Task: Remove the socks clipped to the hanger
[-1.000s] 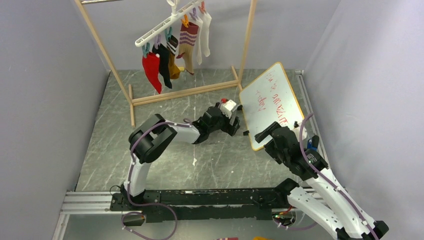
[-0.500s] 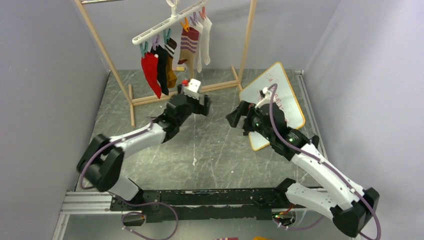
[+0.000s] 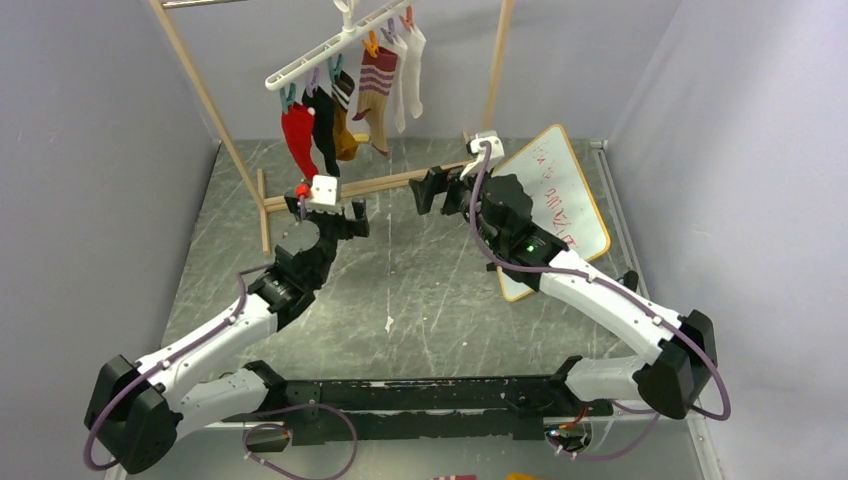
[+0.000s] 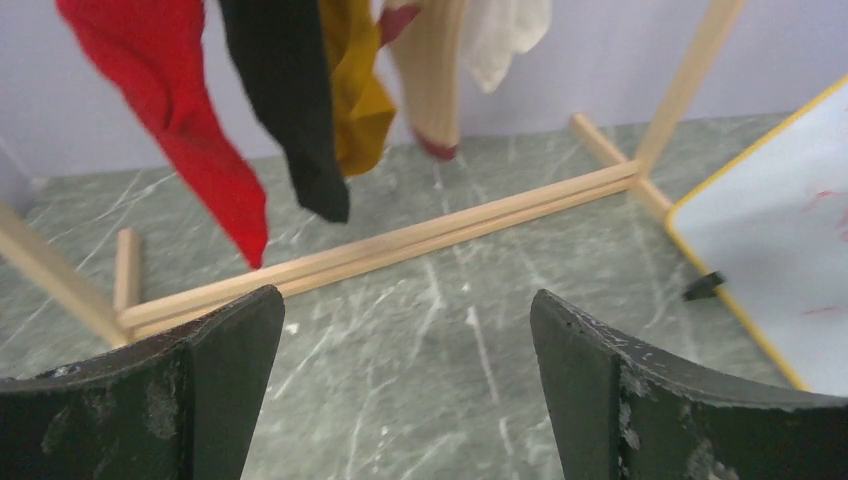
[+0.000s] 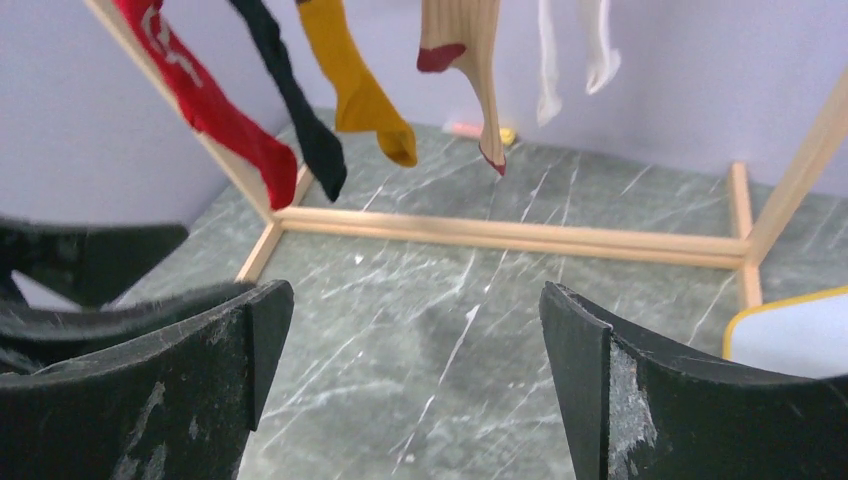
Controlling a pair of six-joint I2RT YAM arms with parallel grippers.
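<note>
The white hanger (image 3: pixel 330 50) hangs tilted from the wooden rack, with the socks clipped along it: red (image 3: pixel 300 140), black (image 3: pixel 325 135), mustard (image 3: pixel 346 135), striped (image 3: pixel 377 85) and two long white (image 3: pixel 406 70). My left gripper (image 3: pixel 328 207) stands open low in front of the red and black socks, nothing between its fingers (image 4: pixel 405 300). The red sock (image 4: pixel 190 130) and black sock (image 4: pixel 290 110) dangle above and beyond it. My right gripper (image 3: pixel 432 190) is open and empty too (image 5: pixel 415 293), facing the sock toes (image 5: pixel 365 100) from the right.
The rack's wooden base bar (image 3: pixel 390 183) crosses the floor just beyond both grippers, with slanted posts (image 3: pixel 205 95) either side. A whiteboard (image 3: pixel 555 200) lies at the right behind my right arm. The left arm's dark fingers (image 5: pixel 90 260) show at the right wrist view's left edge.
Both arms have stretched out from a folded pose near the whiteboard to the rack. The left gripper swung left and forward; the right moved forward and left. Both stayed open.
</note>
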